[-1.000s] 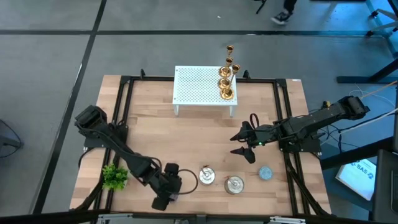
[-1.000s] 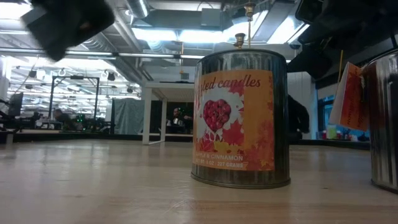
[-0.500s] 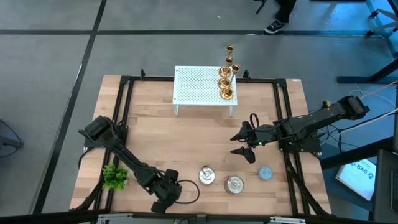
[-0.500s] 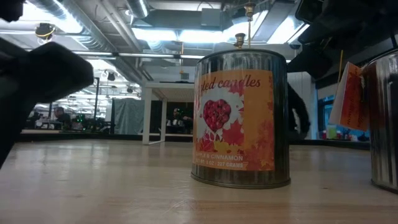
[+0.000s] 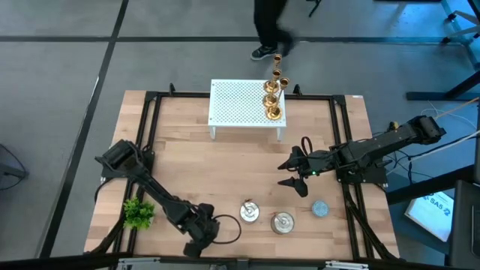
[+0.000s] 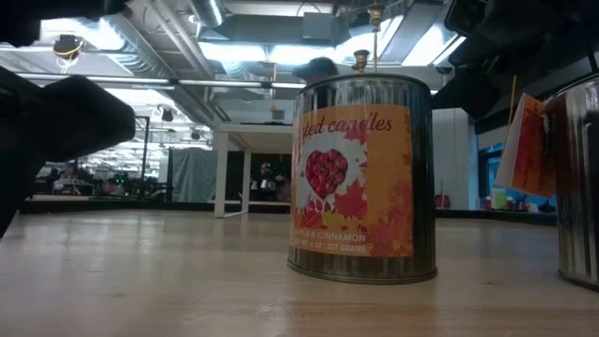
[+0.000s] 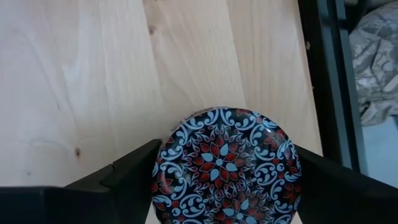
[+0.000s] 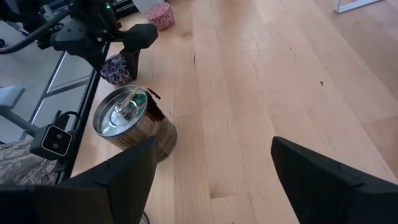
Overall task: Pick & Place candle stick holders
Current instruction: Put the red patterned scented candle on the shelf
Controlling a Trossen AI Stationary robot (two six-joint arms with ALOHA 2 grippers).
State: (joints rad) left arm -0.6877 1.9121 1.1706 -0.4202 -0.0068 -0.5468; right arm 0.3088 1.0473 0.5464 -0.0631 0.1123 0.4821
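Note:
The gold candle stick holders [image 5: 272, 97] stand on their round bases at the right end of a white perforated stand [image 5: 240, 105] by the table's far edge. No gripper is near them. My left gripper [image 7: 225, 148] is low at the table's near edge, left of centre, pointing steeply down. Its fingers are open on either side of a round candle with a blue, red and white pattern [image 7: 227, 165] that lies flat on the wood. The left wrist view shows this candle [image 8: 115, 68] under the gripper. My right gripper [image 5: 288, 174] hangs open over the table's right middle with nothing between its fingers. My left gripper comes at the patterned round candle from above, with one finger [image 7: 134, 171] and the other [image 7: 323, 177] close against two opposite sides of its rim [image 7: 157, 168]. I cannot tell whether they touch it. The candle lies flat on the table.
Two silver lidded tins [image 5: 249, 212] [image 5: 283, 222] and a pale blue round candle [image 5: 320, 208] stand along the near edge. The low view shows one tin's orange label [image 6: 360, 178]. A small green plant [image 5: 138, 214] is near the left corner. A person [image 5: 266, 26] walks beyond the far edge.
My left gripper has come down toward the table at the near edge, tipping more steeply downward over the patterned candle. In the low view it drops from the upper left to table height. A person has walked in behind the far edge.

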